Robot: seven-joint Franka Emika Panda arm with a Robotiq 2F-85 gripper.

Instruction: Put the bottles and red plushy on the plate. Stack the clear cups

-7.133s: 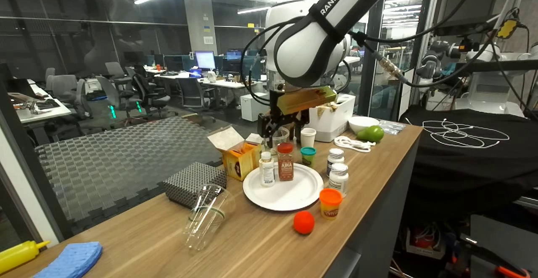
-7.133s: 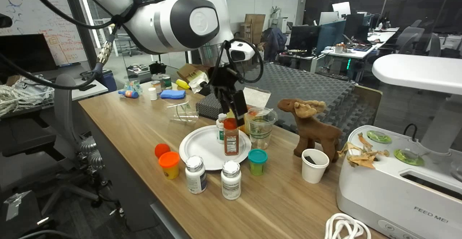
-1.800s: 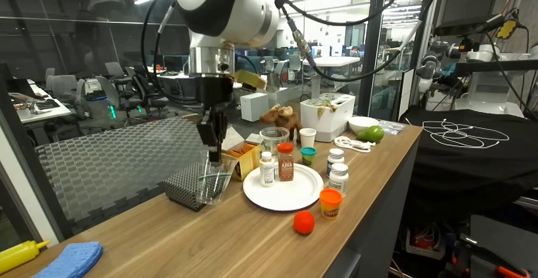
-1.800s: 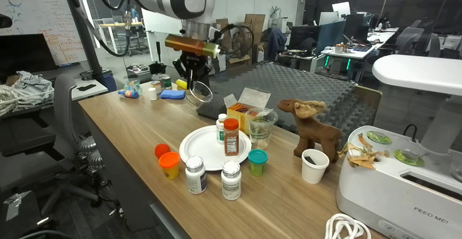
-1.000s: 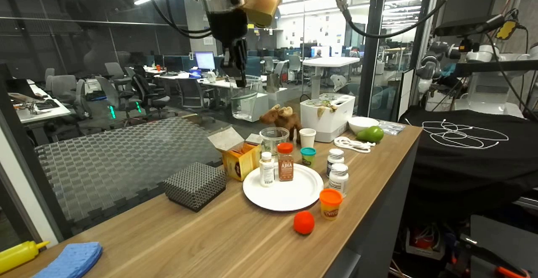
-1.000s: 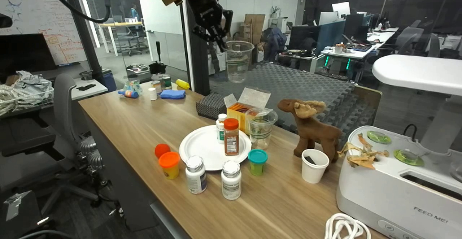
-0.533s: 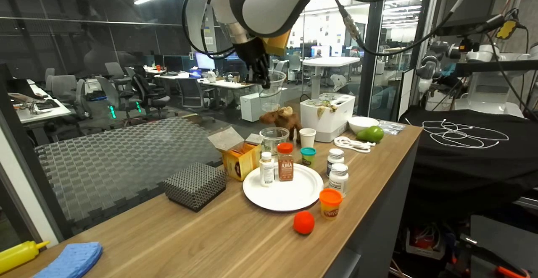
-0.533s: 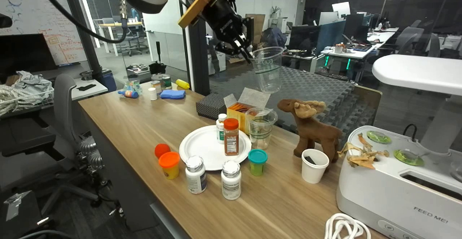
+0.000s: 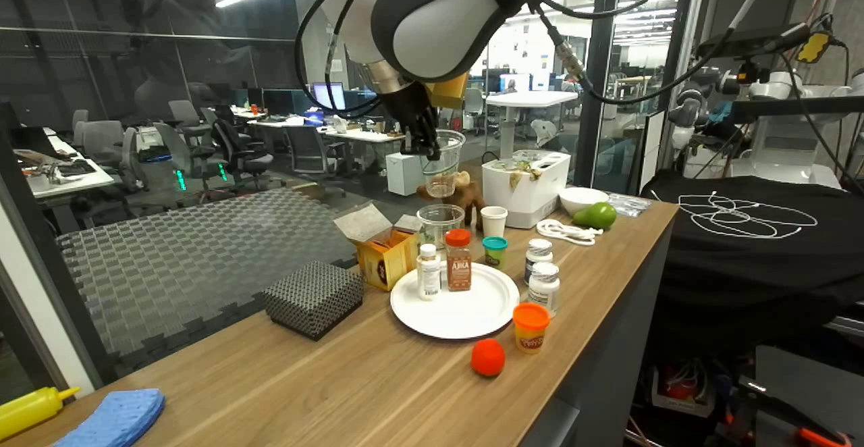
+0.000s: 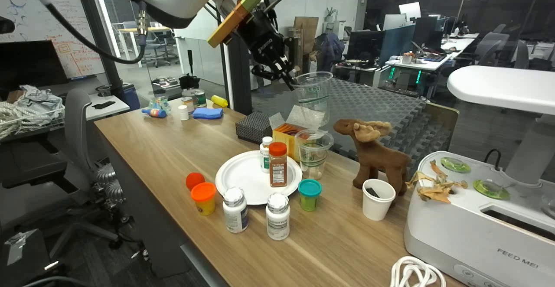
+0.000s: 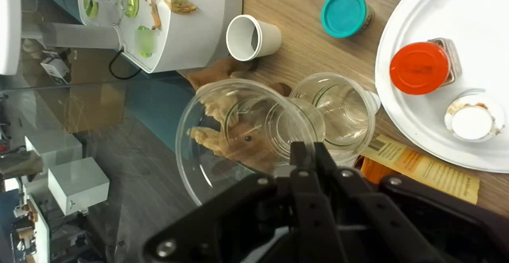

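Observation:
My gripper (image 11: 312, 151) is shut on the rim of a clear cup (image 10: 313, 98), which hangs mouth up and slightly tilted. In both exterior views its base appears just above the other clear cup (image 10: 315, 161), which stands upright on the table; in the wrist view the two partly overlap. A white-capped bottle (image 9: 428, 275) and a red-capped brown bottle (image 9: 459, 268) stand on the white plate (image 9: 466, 315). Two white bottles (image 10: 235, 211) stand on the table beside the plate. The red plushy (image 9: 488, 357) lies on the table near the plate.
Close to the standing cup are an open yellow box (image 9: 386, 254), a brown toy moose (image 10: 377, 148) and a teal-lidded tub (image 10: 309, 194). An orange-lidded tub (image 9: 531, 327) sits by the plushy. Further along are a paper cup (image 10: 378, 198) and a white planter (image 10: 472, 230).
The cup lay on its side by the black mesh box seven seconds ago. Gripped and lifted, it was carried over towards the standing cup. In the last half second it has come down a little.

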